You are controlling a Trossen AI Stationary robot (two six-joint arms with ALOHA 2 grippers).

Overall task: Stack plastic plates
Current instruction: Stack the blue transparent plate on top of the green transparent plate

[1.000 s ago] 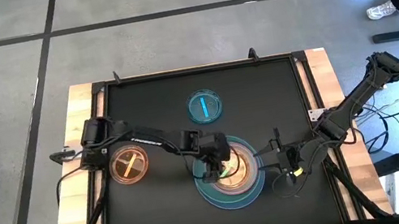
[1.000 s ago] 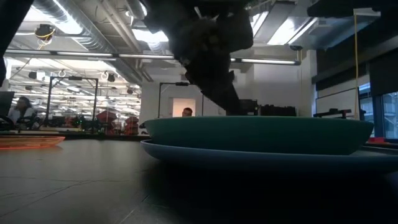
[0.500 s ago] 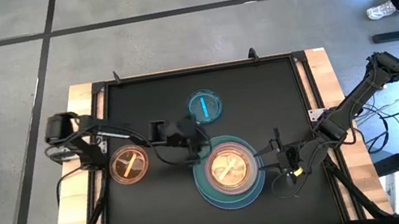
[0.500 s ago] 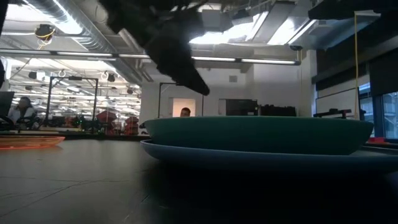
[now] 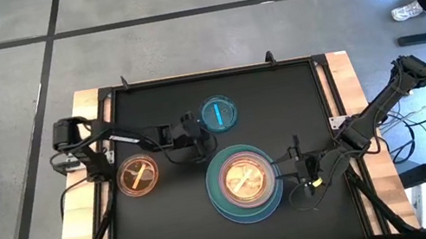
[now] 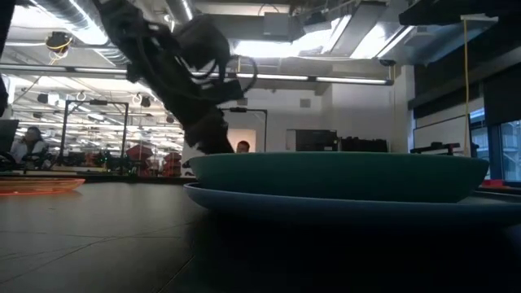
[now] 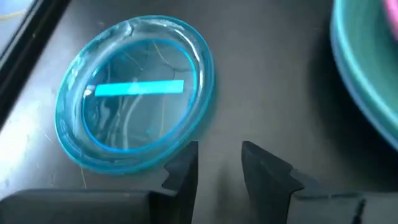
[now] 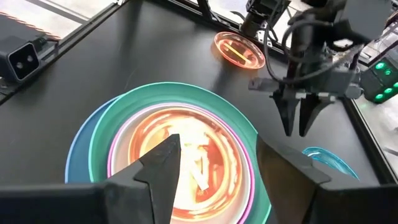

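Note:
A stack stands at the table's near middle: a large blue plate [image 5: 222, 210] at the bottom, a teal one [image 5: 211, 179] on it, a pink one [image 8: 115, 149] inside, and a small translucent orange-pink plate [image 5: 246, 180] on top. A small translucent blue plate [image 5: 218, 113] lies flat beyond it, and a small orange one [image 5: 139, 176] lies flat to the left. My left gripper [image 5: 201, 142] points down between the blue plate [image 7: 134, 93] and the stack, its fingers a narrow gap apart and empty. My right gripper [image 5: 294, 177] is open and empty just right of the stack.
The black mat is framed by a raised rail [image 5: 205, 75] and wooden borders [image 5: 76, 214]. Bare mat lies at the far left, far right and near left. Cables run by the right arm [image 5: 356, 134]. People show far off in the room [image 6: 28, 142].
My left gripper has moved level off the stack and gone toward the table's left, then toward the far edge, ending beside the small blue plate. The orange-pink plate on the stack's top has stayed where it was.

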